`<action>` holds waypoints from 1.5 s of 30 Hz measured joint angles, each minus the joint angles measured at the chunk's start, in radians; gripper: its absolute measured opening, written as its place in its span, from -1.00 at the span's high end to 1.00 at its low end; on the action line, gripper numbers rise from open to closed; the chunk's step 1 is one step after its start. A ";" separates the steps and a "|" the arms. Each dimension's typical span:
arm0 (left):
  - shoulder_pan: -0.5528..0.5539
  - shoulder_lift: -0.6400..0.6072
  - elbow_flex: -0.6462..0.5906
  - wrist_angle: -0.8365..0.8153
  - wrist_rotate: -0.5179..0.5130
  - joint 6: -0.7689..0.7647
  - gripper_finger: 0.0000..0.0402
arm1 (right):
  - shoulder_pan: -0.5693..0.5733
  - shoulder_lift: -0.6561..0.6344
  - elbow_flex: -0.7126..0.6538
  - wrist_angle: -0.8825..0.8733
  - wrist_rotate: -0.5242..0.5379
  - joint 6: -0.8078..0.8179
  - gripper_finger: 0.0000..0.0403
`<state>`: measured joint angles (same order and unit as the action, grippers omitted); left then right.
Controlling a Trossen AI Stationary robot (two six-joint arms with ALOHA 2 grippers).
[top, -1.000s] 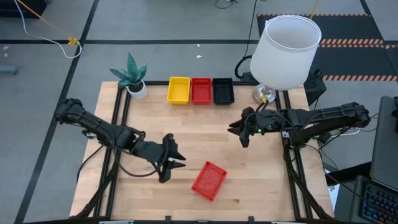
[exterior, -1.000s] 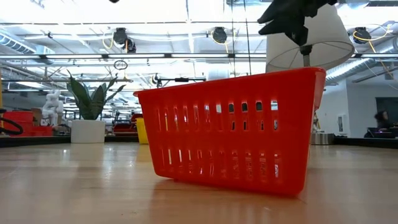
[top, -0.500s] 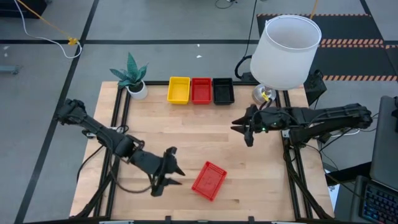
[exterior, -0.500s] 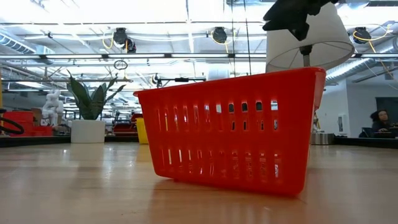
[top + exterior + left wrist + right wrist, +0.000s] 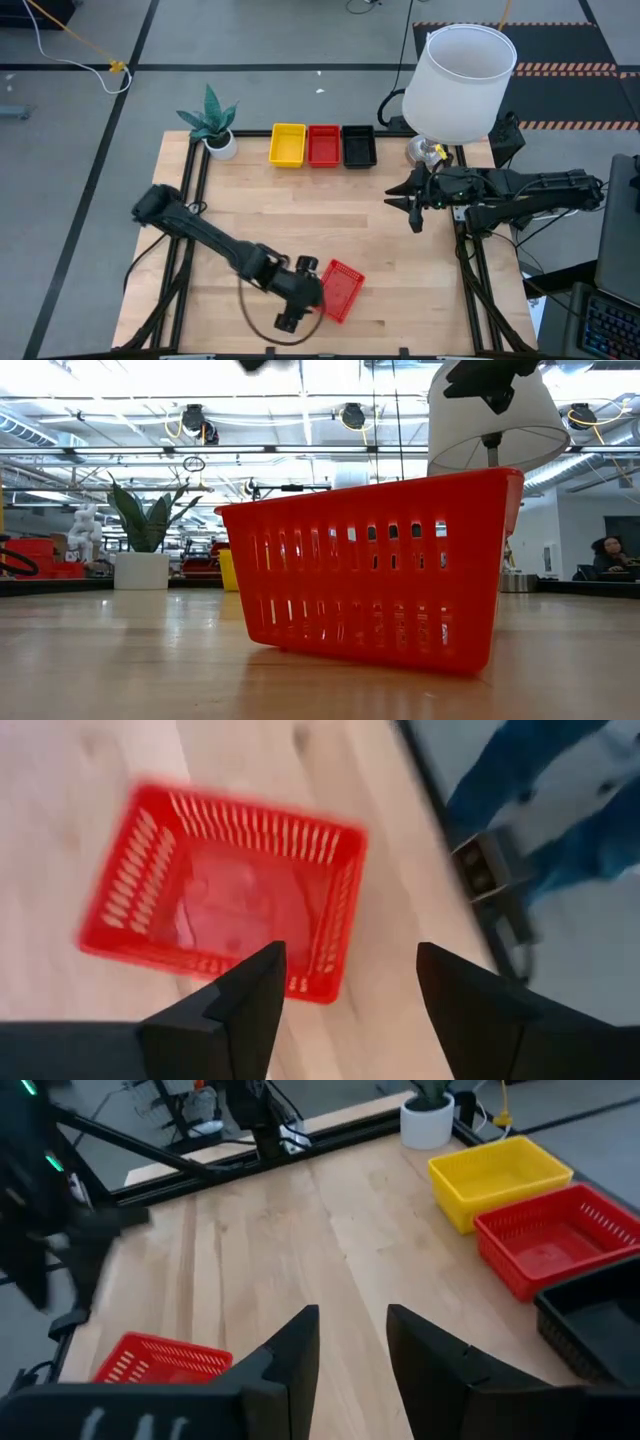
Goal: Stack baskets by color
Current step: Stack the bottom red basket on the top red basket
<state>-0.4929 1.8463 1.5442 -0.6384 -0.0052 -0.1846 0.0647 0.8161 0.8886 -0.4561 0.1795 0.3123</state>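
A lone red basket (image 5: 340, 290) rests upright on its bottom near the table's near edge, and it fills the low view (image 5: 375, 565). My left gripper (image 5: 316, 288) hangs part open well above the basket's left end (image 5: 220, 885); its fingers (image 5: 250, 1005) are clear of the rim. At the far edge a yellow basket (image 5: 288, 144), a red basket (image 5: 324, 144) and a black basket (image 5: 358, 145) stand in a row. My right gripper (image 5: 412, 206) hovers open and holds nothing at the table's right side, high above the wood (image 5: 352, 1330).
A white lampshade (image 5: 462, 80) on its lamp base stands at the far right corner. A small white plant pot (image 5: 220, 143) with a green plant stands left of the basket row. Bare wood (image 5: 300, 200) lies between the row and the lone basket.
My left gripper has swung toward the table's right and near edge and come down until it hangs over the lone red basket, and its wrist has rolled. My right gripper has drawn back a little toward the right edge. The baskets have stayed put.
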 joint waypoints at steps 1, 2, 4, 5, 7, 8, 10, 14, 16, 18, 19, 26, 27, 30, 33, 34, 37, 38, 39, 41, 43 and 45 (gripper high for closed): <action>0.003 0.024 0.000 -0.005 0.006 -0.006 -0.11 | 0.000 -0.007 0.000 0.000 0.000 -0.011 0.45; 0.007 0.046 0.000 -0.006 0.013 -0.018 -0.09 | 0.000 -0.013 0.000 0.000 0.000 -0.018 0.45; 0.016 0.081 -0.001 0.007 0.040 -0.028 -0.06 | 0.000 -0.022 0.000 0.000 0.000 -0.029 0.45; 0.018 0.095 -0.001 0.018 0.055 -0.026 -0.05 | 0.000 -0.024 0.000 -0.001 0.000 -0.038 0.45; 0.026 0.117 -0.001 0.060 0.069 -0.012 -0.04 | 0.000 -0.026 0.000 0.001 0.000 -0.059 0.45; 0.027 0.127 -0.001 0.083 0.074 -0.001 -0.03 | 0.000 -0.026 0.000 0.000 0.000 -0.070 0.45; 0.029 0.149 -0.001 0.140 0.090 0.028 -0.03 | 0.000 -0.026 0.000 0.001 0.000 -0.084 0.45; 0.030 0.182 0.000 0.183 0.098 0.056 -0.03 | 0.000 -0.026 0.000 0.002 -0.001 -0.117 0.45; 0.033 0.197 0.000 0.178 0.114 0.049 -0.03 | 0.000 -0.027 0.000 0.001 -0.001 -0.119 0.45; 0.033 0.205 0.000 0.178 0.139 0.043 -0.03 | 0.000 -0.027 0.000 -0.001 -0.001 -0.126 0.45; 0.034 0.209 0.000 0.180 0.143 0.043 -0.03 | 0.000 -0.027 0.000 -0.001 -0.001 -0.135 0.45; 0.039 0.231 -0.001 0.176 0.136 0.059 0.04 | 0.000 -0.027 0.000 -0.006 -0.001 -0.176 0.45; 0.041 0.238 -0.001 0.184 0.136 0.067 0.07 | 0.000 -0.027 0.000 -0.006 -0.001 -0.176 0.45; 0.045 0.247 -0.001 0.183 0.135 0.082 0.21 | 0.000 -0.027 0.000 -0.012 -0.001 -0.181 0.45; 0.047 0.246 -0.001 0.184 0.103 0.081 0.35 | 0.000 -0.030 0.000 -0.018 -0.001 -0.206 0.45; 0.047 0.246 -0.001 0.181 0.102 0.081 0.40 | 0.000 -0.031 0.000 -0.020 -0.001 -0.211 0.45; 0.048 0.246 -0.001 0.164 0.102 0.095 0.52 | 0.000 -0.037 0.000 -0.036 -0.001 -0.231 0.45; 0.048 0.246 -0.001 0.161 0.102 0.100 0.55 | 0.000 -0.038 0.000 -0.036 -0.001 -0.237 0.45; 0.048 0.246 -0.001 0.163 0.099 0.107 0.59 | 0.000 -0.040 0.000 -0.037 -0.001 -0.244 0.45; 0.051 0.246 -0.001 0.165 0.079 0.112 0.67 | 0.000 -0.042 0.000 -0.042 0.000 -0.250 0.45; 0.059 0.246 -0.001 0.171 0.072 0.112 0.77 | 0.000 -0.041 0.000 -0.041 0.000 -0.250 0.45; 0.071 0.246 0.002 0.170 0.057 0.112 0.87 | 0.000 -0.041 0.000 -0.041 0.000 -0.250 0.45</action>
<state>-0.4219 2.0918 1.5459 -0.4687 0.0516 -0.0723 0.0647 0.7750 0.8883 -0.4974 0.1795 0.0628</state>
